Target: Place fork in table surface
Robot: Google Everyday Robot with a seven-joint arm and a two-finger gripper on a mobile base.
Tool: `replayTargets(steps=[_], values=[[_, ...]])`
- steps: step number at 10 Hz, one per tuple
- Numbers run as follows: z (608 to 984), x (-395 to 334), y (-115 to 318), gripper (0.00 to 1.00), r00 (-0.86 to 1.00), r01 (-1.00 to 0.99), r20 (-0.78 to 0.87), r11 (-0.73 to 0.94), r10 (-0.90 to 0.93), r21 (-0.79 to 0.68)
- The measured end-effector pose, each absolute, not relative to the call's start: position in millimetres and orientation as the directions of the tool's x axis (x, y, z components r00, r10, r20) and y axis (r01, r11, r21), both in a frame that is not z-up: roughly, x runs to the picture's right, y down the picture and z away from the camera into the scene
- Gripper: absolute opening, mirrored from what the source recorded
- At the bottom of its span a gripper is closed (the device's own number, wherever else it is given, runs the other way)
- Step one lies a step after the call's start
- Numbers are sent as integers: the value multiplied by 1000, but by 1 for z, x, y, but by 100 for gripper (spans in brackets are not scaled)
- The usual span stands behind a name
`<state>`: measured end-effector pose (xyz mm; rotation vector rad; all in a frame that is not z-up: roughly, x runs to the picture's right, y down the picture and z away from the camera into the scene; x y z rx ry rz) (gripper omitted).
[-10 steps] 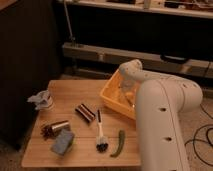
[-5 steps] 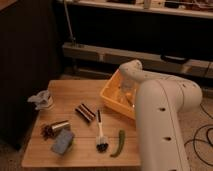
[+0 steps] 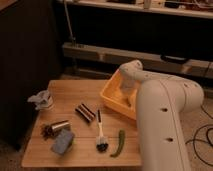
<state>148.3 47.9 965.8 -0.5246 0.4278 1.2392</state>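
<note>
Although the fork itself cannot be made out anywhere on the table surface [image 3: 85, 154], I judge that it lies in the yellow tub [image 3: 111, 95], hidden by the wall or the arm. Nearest the camera the white arm [image 3: 165, 125] fills the right side; along the table's front edge lie a grey-blue block [image 3: 62, 142], a white-handled brush [image 3: 101, 131] and a curved green pepper [image 3: 119, 143], none touching; just behind them are a metal cup [image 3: 56, 128] on its side and a dark ribbed piece [image 3: 85, 112]; further back on the left sits a crumpled white thing [image 3: 41, 100]. Beyond these, the gripper [image 3: 128, 96] is down inside the tub at the table's right rear corner; it is closed, but whether it is holding anything I cannot tell. A fork should be light, stiff and slick, not fragile; a pinch across the middle of the handle would likely balance it; held near an end it may pivot or slip; the bare wood between brush and tub looks a fair place to set it down.
</note>
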Motion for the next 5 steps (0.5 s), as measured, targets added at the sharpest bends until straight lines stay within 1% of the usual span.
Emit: replayTargets(steps=[4,5], values=[[956,141,35,0,259,-964,-563,246,785,-101],[947,141,26,0,242,-968,-557,239,795,-79]])
